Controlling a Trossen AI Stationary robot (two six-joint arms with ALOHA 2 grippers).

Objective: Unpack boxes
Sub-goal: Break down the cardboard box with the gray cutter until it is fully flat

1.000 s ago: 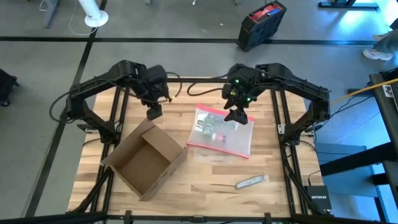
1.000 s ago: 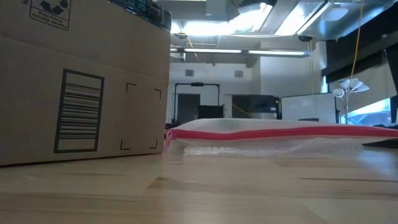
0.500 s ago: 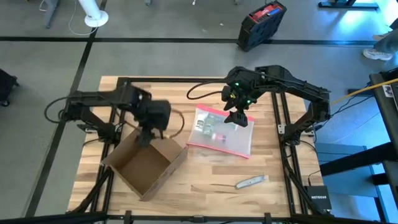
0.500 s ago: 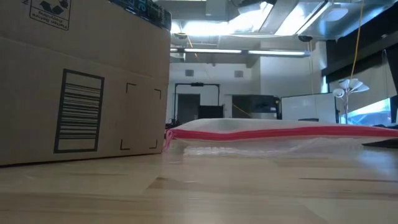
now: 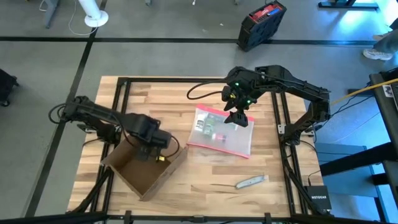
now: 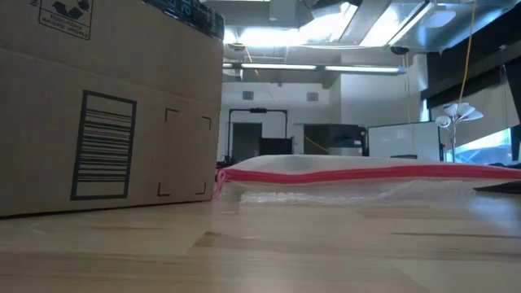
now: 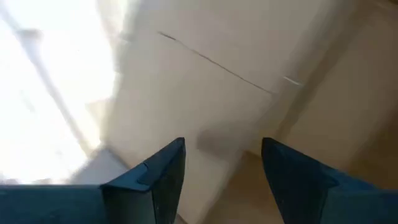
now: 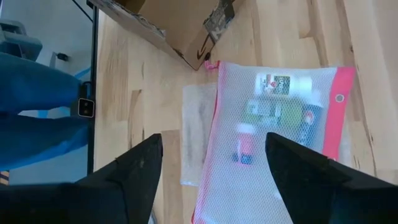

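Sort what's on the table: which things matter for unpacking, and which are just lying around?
Part of the job:
- cardboard box, open on top
- left hand, open, reaching into the box
- right hand, open, above the pouch

Lying about:
- clear pouch with pink edge, beside the box
- small grey tool on the table

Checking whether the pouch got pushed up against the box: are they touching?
Cannot tell. In the high view the pouch lies close beside the box; in the low view their edges appear to meet, with no plain gap or contact.

left gripper (image 5: 157, 151) | moved from behind box (image 5: 144, 167) | down inside it
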